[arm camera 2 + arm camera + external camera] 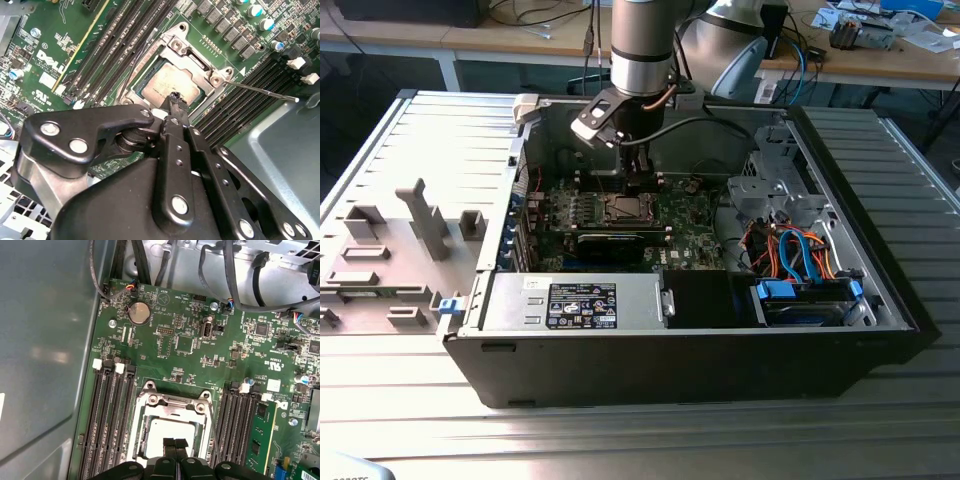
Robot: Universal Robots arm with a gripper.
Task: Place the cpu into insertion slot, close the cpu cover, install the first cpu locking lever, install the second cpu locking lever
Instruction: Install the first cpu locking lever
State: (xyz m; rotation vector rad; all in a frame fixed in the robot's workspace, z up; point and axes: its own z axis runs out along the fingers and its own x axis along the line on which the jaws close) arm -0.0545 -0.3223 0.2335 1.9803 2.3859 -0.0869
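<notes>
Down at the heart of the socket, the cpu (172,85) lies flat, silver top up, seated in the insertion slot (628,208), so we call the first step done. Around it the cpu cover (144,427) looks to be lying down, its window framing the chip (whether it sits fully flat we cannot tell). One thin locking lever (260,92) juts out sideways over the memory slots (107,425), plainly unlatched. So we judge closing the cover to be the step in hand, with the lever steps not yet done. And the claw (175,97)? Its two black fingers are drawn together with nothing between them, tips poised over one edge of the chip, at or just above the metal; contact we cannot confirm. In the exterior view it hangs straight down from the arm over the socket, inside the open computer case (880,300). By our reckoning, any move from here calls for a light, straight press and no sideways drag, for the green board (190,340) is crowded all round.
</notes>
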